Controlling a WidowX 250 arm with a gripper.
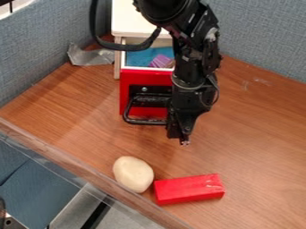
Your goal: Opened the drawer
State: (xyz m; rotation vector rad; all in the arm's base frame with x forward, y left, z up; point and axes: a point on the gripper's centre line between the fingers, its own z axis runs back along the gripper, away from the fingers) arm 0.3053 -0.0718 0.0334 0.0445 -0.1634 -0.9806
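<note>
Find a pale potato-shaped object [133,173] in front of the drawer [128,82], well apart from it, with a red block [188,188] just beside. Note the drawer pulled out of its white-topped cabinet [128,20], with blue material [138,57] and a purple item [160,61] inside. Also note crumpled grey material [90,56] near the cabinet. See the black arm [192,60] hanging in front of the drawer's side nearer the view's right, gripper [182,137] pointing down beside the black handle [140,121]. Cannot tell released from clenched. Record a brown wood-grain table [257,138], pale scuffs near the back, and blue-grey fabric partitions [257,36] around. Cannot confirm contact between gripper and handle; handle's far end hidden behind the gripper. Observe part of the drawer's interior and front covered by the arm, cabinet top cut off at the upper edge.
</note>
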